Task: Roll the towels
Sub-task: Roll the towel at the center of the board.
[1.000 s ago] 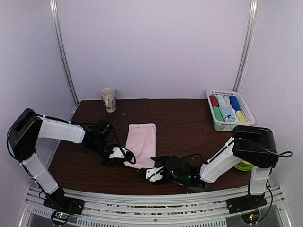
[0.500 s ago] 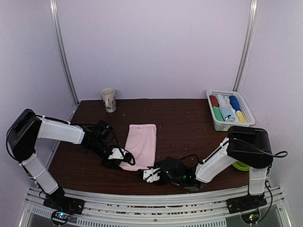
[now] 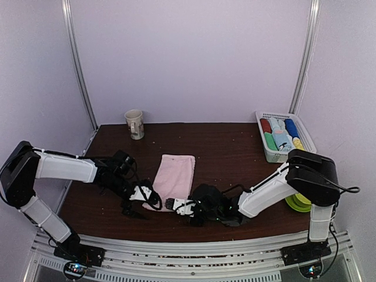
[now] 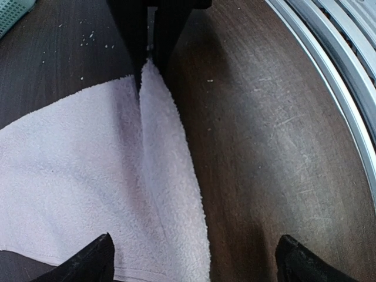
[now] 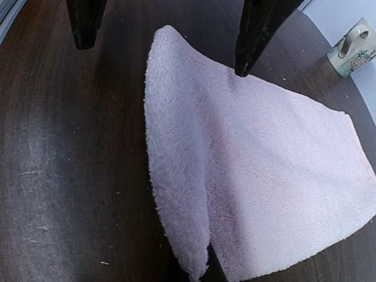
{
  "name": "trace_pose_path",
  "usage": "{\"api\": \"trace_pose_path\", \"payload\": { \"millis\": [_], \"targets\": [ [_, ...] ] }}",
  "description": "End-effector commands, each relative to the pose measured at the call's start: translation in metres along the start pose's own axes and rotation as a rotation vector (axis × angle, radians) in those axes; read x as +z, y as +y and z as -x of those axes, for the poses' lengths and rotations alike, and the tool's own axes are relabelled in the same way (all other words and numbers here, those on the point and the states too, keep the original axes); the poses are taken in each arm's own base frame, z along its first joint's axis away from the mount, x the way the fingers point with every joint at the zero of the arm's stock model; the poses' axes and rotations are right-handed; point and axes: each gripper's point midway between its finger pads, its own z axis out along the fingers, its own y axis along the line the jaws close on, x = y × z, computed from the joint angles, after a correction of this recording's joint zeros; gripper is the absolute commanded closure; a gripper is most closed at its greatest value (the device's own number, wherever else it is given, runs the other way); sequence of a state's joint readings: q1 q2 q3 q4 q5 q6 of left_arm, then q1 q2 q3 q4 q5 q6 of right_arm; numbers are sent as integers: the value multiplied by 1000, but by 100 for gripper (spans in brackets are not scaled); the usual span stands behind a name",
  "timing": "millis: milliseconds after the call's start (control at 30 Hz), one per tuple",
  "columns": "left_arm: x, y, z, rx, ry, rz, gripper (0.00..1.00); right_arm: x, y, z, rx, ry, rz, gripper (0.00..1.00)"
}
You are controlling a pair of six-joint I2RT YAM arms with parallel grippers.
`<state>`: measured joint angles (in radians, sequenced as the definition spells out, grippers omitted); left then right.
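While the pink towel (image 3: 176, 175) lies mostly flat on the brown table (image 3: 235, 155), lower centre of the top view, the roll looks barely begun: only the near edge is puckered up. The right gripper (image 4: 150, 59) is pinched together on the towel's near corner, top centre of the left wrist view, with a raised ridge of cloth running out from it. The left gripper (image 4: 194, 261) stands wide apart with nothing in it, at the bottom of that view, one finger over the cloth and one over bare table; can't tell if the tips touch. Finished rolled towels (image 3: 281, 135) sit in the white basket (image 3: 276, 157) at upper right, a mug (image 3: 134, 124) at upper left. Step is likely starting the roll. Next, the left probably has to clamp the near edge beside the right's grip, then both turn it over evenly toward the far edge, or the roll goes crooked
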<state>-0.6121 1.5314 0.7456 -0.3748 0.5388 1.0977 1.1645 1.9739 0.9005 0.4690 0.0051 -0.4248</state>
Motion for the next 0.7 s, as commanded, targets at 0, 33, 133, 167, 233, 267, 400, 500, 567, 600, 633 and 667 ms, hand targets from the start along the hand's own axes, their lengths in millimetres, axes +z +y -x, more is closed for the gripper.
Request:
{"api": "trace_pose_path", "payload": {
  "millis": [0,33,133,167,233,267,400,500,567,600,633,667],
  "targets": [
    [3,-5,-2,-39,-17,-1,3,-2,-2,2,159,17,89,100],
    [3,-4,-3,-47,-14,10,4,-1,-3,1,179,22,101,100],
    [4,-2,-6,-77,-7,38,6,2,-7,0,246,41,144,100],
    [5,-2,-6,-85,-7,41,7,3,-7,0,265,48,161,100],
    [6,-1,-9,-108,1,49,12,4,-8,2,293,55,195,100],
    [6,1,-10,-124,6,59,14,5,-7,0,306,68,214,100],
    [8,11,-13,-160,18,100,20,7,-5,-5,365,98,284,100],
    [8,16,-15,-181,22,117,20,9,-7,-9,426,109,324,100],
    [9,19,-16,-194,23,116,22,10,-8,-11,464,118,354,100],
    [9,20,-17,-203,23,111,25,11,-7,-13,478,124,368,100],
    [9,21,-18,-213,24,107,28,11,-8,-14,494,128,377,100],
    [9,21,-19,-225,23,98,32,11,-9,-15,509,130,387,100]
  ]
}}
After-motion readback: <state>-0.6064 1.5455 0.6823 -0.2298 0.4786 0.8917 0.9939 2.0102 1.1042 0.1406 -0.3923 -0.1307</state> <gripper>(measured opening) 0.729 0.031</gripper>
